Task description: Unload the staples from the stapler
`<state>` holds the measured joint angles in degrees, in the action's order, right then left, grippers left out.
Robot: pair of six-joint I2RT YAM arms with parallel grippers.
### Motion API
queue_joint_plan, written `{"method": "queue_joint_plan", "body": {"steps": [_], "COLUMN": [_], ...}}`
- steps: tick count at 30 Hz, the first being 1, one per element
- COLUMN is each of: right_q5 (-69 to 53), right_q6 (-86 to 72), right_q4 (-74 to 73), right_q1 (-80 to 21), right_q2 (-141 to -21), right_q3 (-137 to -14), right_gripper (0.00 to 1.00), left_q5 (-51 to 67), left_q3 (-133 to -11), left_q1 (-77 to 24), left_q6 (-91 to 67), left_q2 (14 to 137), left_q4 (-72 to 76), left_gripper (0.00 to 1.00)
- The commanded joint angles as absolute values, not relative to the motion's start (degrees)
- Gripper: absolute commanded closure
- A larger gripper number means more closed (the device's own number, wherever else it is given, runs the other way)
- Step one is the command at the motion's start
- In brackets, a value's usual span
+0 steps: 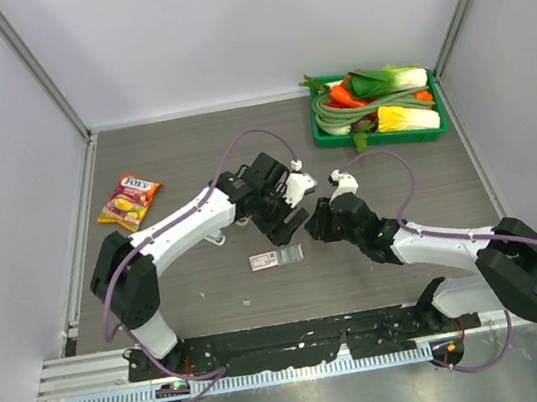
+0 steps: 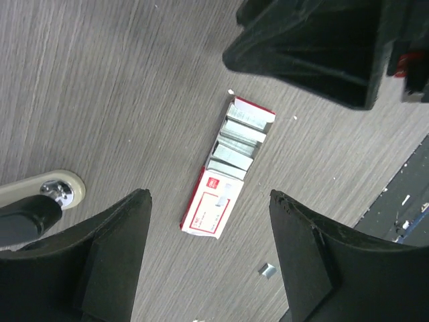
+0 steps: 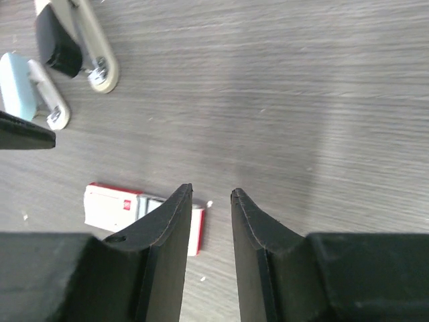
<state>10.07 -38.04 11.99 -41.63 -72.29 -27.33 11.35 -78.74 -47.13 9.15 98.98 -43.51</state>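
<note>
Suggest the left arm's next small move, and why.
Probably lower the left gripper to the staple box: it hangs open over the staple box, gripping nothing, while the stapler lies apart from the box, untouched.

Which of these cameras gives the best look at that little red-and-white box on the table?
The left wrist view: the box lies whole and slid open, with silvery strips showing inside. The top view shows it only as a tiny shape. In the right wrist view the right gripper hides part of it.

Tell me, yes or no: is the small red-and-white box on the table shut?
No, the box is slid open, with silvery staple strips showing inside.
</note>
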Motion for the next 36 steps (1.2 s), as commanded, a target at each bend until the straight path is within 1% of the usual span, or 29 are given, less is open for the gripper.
{"method": "queue_joint_plan", "body": {"steps": [1,5,8,9,11,28,36], "right_q5": [6.2,5.1,4.8,4.7,4.7,6.9,7.9], "right_q6": [-42.1,-44.6,-45.5,-45.8,-45.8,-48.6,-49.3], "right_q4": [16.2,19.7,20.8,21.2,21.7,16.7,13.9], "right_q1": [-44.3,-47.3,-48.5,-49.0,-49.6,-51.0,-51.2], "right_q2": [-73.4,-75.2,-76.5,-76.7,-76.7,-78.2,-79.6], "right_q3": [-29.4,-28.4,-28.3,-28.2,-28.2,-28.9,-30.6], "right_gripper": [0.64,0.64,0.65,0.65,0.66,0.66,0.66], "left_q5": [12.7,13.4,14.6,14.8,14.2,12.8,12.6], "left_q3": [-74.8,-69.4,-67.0,-66.6,-65.2,-59.4,-58.2], "left_q1": [-46.2,-42.6,-39.8,-39.5,-39.2,-39.2,-39.2], "left_q6": [9.3,11.1,12.1,12.5,13.2,13.4,13.4], "left_q2": [94.5,93.3,93.8,93.9,93.9,93.9,93.8], "left_q4": [-44.5,-43.2,-42.8,-42.5,-41.8,-36.3,-35.1], "left_gripper": [0.25,0.26,0.31,0.34,0.35,0.42,0.42]}}
